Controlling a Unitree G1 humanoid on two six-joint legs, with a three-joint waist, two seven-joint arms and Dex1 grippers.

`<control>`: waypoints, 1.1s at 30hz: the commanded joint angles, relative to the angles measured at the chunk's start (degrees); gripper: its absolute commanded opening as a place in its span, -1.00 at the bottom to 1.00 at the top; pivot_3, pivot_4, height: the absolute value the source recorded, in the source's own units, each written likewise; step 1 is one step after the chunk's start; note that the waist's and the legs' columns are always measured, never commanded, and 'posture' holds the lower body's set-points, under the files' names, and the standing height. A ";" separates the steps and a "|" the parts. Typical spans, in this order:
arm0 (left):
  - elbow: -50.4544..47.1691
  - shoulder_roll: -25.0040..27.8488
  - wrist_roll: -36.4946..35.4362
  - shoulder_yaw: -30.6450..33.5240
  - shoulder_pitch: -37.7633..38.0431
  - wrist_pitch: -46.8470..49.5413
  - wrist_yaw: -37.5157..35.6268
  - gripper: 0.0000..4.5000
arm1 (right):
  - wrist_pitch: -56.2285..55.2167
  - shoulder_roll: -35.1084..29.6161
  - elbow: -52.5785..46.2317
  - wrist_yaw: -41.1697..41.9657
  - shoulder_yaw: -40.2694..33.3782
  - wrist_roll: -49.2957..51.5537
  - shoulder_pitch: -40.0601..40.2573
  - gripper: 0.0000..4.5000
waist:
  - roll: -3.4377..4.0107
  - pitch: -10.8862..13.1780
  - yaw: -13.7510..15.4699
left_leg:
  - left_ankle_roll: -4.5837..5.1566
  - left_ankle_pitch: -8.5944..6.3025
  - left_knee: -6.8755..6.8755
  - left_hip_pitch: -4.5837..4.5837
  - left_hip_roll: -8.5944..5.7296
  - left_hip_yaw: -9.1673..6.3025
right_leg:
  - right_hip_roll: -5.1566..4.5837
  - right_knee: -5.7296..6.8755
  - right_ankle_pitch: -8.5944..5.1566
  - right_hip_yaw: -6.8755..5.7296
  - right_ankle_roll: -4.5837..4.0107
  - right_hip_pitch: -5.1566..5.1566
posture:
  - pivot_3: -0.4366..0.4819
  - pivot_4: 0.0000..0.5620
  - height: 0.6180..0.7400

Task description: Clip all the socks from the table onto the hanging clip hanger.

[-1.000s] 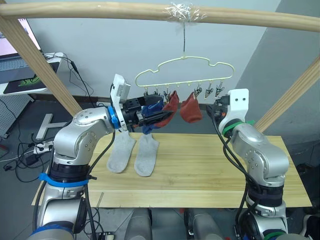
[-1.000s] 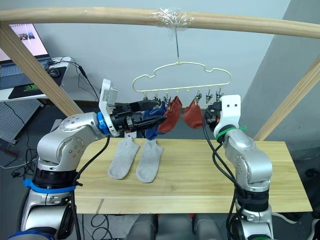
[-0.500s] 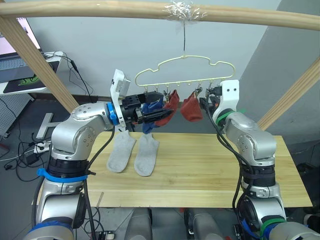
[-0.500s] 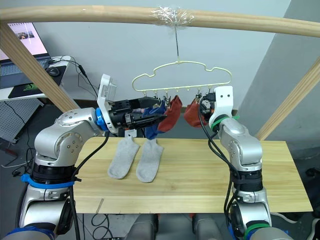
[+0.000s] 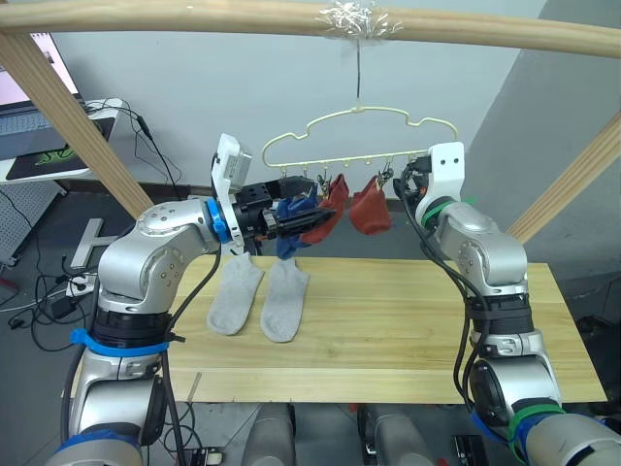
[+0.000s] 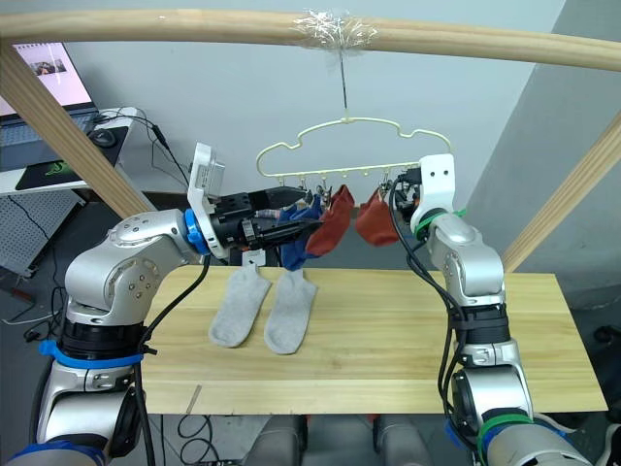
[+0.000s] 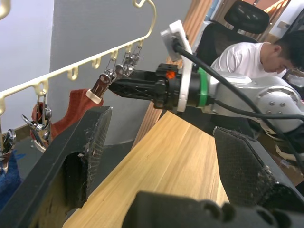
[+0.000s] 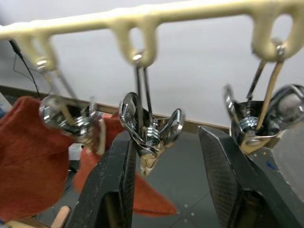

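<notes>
the clip hanger [image 5: 357,136] hung by its hook from a wooden beam [image 5: 291,19] above the far edge of the table [image 5: 388,320]. two rust red socks [image 5: 370,212] hung from clips near the middle of its row. a blue sock [image 5: 288,225] hung at the left end of the row, right against the left gripper [image 5: 315,225].

left gripper was raised beside the hanger's left half, fingers pointing toward the red socks. left wrist view showed its two fingers [image 7: 90,142] spread apart with open air between them; whether they touched the blue sock could not be told.

right gripper [image 8: 164,156] was up at the right end of the clip row. its fingers [image 8: 114,185] stood parted, one on each side of a bare metal clip [image 8: 151,127], not pressing it. another bare clip [image 8: 259,118] hung just beside it.

two light grey socks [image 5: 260,296] lay flat side by side on the left part of the table, toes toward the near edge. the right half of the tabletop and the strip along the near edge were bare wood.

a person [image 7: 251,47] sat beyond the table's right end in the left wrist view.
</notes>
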 commanded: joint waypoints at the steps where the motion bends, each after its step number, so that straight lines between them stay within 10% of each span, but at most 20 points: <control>1: -2.18 0.51 -0.42 1.56 0.12 -0.70 0.69 0.73 | -2.07 -0.03 0.26 0.13 -1.07 0.02 -2.92 -0.08 | 0.01 0.02 0.00 | 0.00 0.00 0.00 0.00 0.00 0.00 | 0.00 0.00 0.00 0.00 0.00 -0.01 | 0.31 -0.22 1.00; 33: -2.38 -0.45 -0.37 1.70 0.85 -1.36 3.71 0.73 | -0.54 3.83 3.58 -5.38 -2.85 0.55 -7.86 -0.08 | 0.03 0.34 0.19 | 0.00 0.00 -0.24 -0.08 0.00 0.01 | 0.00 0.01 0.07 -0.01 -0.12 -0.21 | 0.30 -0.19 1.00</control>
